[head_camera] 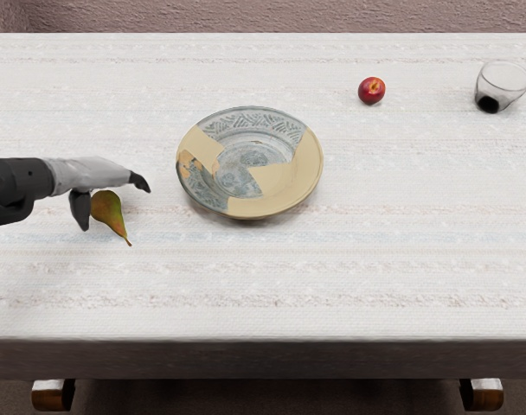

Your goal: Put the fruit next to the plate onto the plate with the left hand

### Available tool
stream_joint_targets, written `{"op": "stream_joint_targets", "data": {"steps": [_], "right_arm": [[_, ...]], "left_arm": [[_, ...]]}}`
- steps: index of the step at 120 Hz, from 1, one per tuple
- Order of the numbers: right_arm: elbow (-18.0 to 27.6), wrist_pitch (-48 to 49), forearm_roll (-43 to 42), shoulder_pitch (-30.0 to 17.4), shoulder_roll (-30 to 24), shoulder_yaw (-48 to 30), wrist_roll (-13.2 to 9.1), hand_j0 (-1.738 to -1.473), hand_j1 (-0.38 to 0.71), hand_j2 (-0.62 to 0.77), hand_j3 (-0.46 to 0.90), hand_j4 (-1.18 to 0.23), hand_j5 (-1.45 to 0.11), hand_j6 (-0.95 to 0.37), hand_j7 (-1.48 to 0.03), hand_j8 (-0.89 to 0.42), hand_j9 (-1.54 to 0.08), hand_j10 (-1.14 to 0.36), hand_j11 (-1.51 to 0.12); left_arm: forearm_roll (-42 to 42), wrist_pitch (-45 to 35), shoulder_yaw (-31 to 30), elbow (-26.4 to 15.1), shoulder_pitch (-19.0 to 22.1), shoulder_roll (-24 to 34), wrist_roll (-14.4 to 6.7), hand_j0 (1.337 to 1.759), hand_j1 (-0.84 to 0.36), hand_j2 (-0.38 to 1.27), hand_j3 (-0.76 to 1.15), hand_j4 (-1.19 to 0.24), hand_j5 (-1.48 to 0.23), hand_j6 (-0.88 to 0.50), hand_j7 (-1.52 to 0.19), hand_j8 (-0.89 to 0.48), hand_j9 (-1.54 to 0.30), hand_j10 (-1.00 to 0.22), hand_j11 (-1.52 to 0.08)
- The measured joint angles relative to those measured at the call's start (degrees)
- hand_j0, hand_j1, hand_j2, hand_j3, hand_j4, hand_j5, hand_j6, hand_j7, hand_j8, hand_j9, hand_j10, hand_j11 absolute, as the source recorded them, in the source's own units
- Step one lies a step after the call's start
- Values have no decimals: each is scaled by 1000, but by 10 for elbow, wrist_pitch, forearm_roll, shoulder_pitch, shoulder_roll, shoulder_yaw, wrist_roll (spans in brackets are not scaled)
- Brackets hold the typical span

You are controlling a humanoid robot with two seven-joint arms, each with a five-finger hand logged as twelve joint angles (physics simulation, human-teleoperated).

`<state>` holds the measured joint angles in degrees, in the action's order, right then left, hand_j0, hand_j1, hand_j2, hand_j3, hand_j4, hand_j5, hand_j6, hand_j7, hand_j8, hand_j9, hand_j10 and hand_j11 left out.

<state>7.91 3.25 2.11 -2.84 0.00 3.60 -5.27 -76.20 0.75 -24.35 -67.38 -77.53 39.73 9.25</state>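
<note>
The left hand [94, 178] hovers open, fingers spread, just over the pointed green-red fruit [112, 216], which lies on the counter [332, 277] at eight o'clock from the plate [308, 169], apart from it.

The left hand [90, 175] reaches in from the picture's left edge over a pale table [332, 277], its fingers [138, 182] stretched toward the plate [308, 169] and its thumb [80, 210] pointing down. A pointed green-and-red fruit [112, 216] lies on the table just below the hand, beside the thumb and not gripped. The tan-rimmed plate sits near the fruit, to its right. A small red apple [372, 90] lies well apart at the far right, and a tilted glass [502, 86] is beyond it.
</note>
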Motion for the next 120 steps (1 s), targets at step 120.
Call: {"op": "stream_joint_targets", "data": {"steps": [120], "right_arm": [[0, 0, 0, 0, 0, 0, 0, -1658, -320, -5, 0, -24, -31, -24, -31, -24, -31, -24, -31]], "left_arm": [[0, -9, -1, 29, 20, -23, 0, 1658, -44, 69, 0, -332, -429, -301, -338, -333, -428, -332, -428]]}}
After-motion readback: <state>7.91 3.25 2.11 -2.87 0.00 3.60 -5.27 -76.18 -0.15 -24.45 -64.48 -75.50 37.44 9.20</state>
